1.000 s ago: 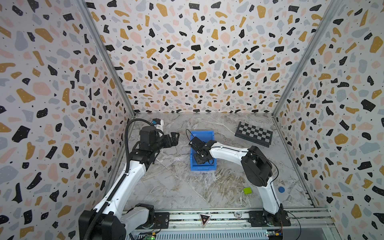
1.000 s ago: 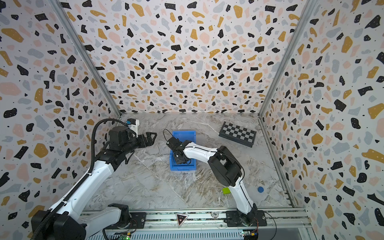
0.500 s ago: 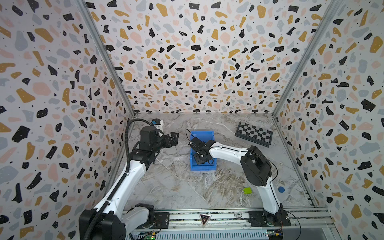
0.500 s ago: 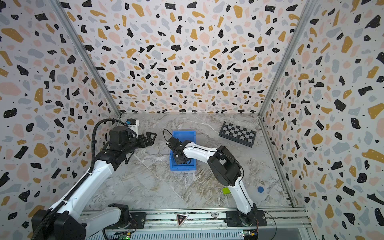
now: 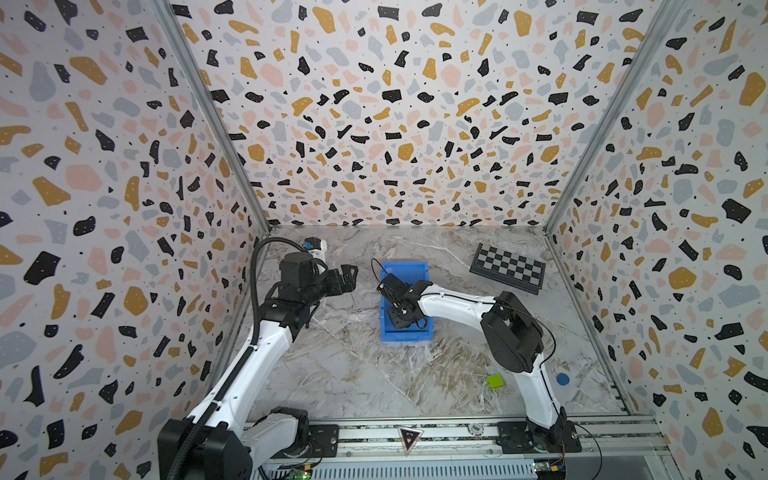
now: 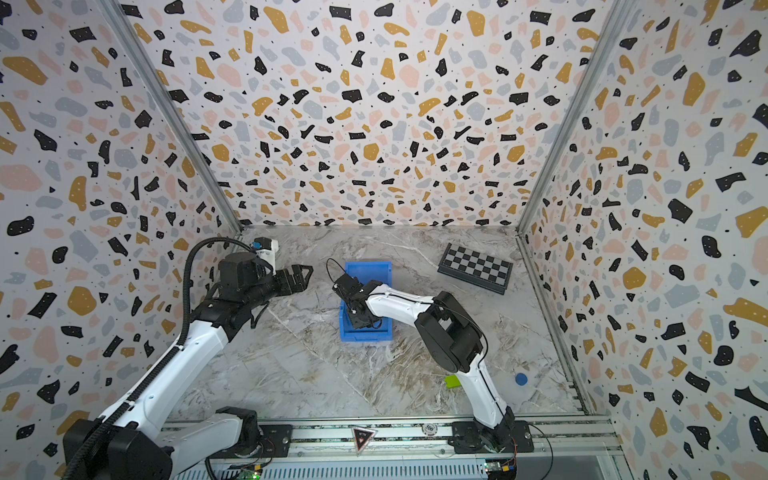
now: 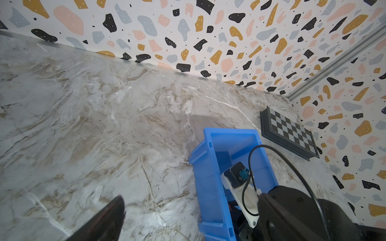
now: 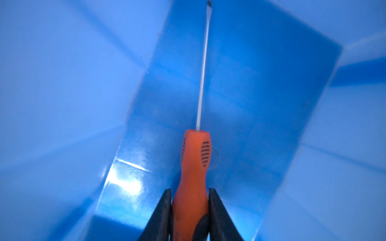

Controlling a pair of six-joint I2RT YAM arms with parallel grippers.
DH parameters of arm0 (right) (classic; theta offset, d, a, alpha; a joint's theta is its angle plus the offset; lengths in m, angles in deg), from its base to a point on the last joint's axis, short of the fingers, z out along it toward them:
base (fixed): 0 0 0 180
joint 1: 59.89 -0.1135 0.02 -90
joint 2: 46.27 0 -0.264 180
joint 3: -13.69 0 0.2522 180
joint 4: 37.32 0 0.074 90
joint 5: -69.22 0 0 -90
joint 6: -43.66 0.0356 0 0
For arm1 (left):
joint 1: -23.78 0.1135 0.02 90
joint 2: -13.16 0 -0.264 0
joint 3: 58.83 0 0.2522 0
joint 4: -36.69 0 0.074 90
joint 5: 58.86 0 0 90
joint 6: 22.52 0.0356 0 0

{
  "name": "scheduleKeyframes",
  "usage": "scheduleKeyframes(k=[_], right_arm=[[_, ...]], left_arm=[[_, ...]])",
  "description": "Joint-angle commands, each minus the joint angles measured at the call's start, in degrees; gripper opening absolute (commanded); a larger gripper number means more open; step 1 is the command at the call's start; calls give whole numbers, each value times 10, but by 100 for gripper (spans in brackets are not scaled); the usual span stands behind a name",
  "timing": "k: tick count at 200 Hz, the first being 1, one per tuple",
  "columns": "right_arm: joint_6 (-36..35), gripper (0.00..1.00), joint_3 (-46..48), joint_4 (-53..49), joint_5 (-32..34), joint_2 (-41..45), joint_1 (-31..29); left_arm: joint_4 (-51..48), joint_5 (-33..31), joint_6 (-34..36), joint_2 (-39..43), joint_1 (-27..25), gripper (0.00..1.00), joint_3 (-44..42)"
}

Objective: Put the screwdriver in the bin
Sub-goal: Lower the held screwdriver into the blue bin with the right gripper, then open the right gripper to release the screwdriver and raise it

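In the right wrist view the screwdriver (image 8: 194, 162) has an orange-and-black handle and a thin shaft that runs along the floor of the blue bin (image 8: 62, 83). My right gripper (image 8: 190, 191) is shut on the handle's rear end, one finger on each side. In both top views the right gripper (image 5: 405, 318) reaches down inside the bin (image 5: 405, 270), near its front lip, and hides the screwdriver. My left gripper (image 5: 347, 277) hovers open and empty left of the bin, apart from it. The left wrist view shows the bin (image 7: 208, 179) with the right wrist inside it.
A black-and-white checkered board (image 5: 508, 267) lies at the back right. A small green block (image 5: 495, 380) and a blue disc (image 5: 562, 379) sit near the right arm's base. The white piece at the back left is the camera mount on my left wrist. Patterned walls enclose three sides.
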Motion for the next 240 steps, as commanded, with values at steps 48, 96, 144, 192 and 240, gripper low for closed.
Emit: scheduleKeyframes(k=[48,96,144,192,240], right_arm=[[5,37,-24,-26,19,39,-6],[4,37,-41,-41,30,64,-14],[-9,37,-73,-70,46,91,-16],[-19,37,-86,-88,64,122,-14],[-35,37,-80,-90,67,168,10]], left_arm=[[6,-6,6,16,-2,100,0],[9,-6,1,17,-2,100,3],[11,-11,3,22,-2,100,-1],[16,-9,-5,11,-2,100,1],[16,-21,-12,11,-2,100,12]])
